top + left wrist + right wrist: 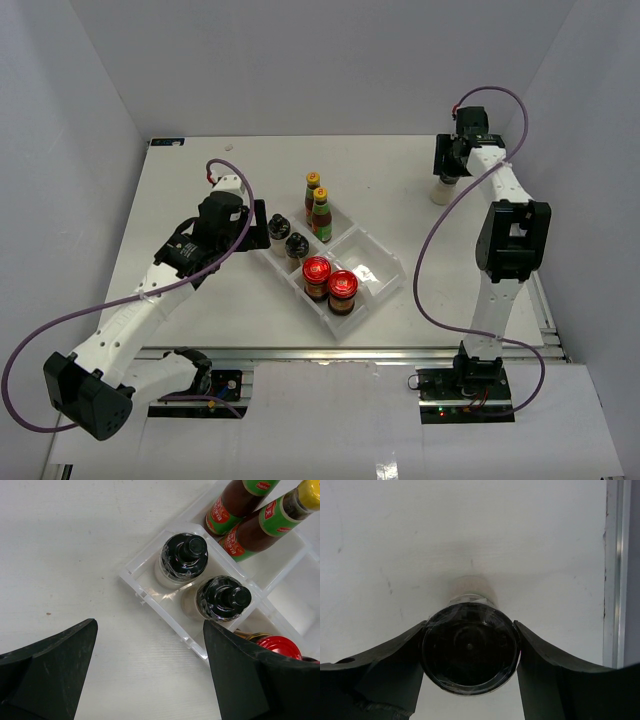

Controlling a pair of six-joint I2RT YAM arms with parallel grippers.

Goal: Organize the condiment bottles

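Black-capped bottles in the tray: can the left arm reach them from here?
Probably yes. The left gripper hovers with jaws open just beside the black-capped bottles, their tops exposed and nothing between.

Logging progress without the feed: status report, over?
Left pincer open beside tray. Right pincer shut on shaker, far right. Six bottles in tray. Nothing between.
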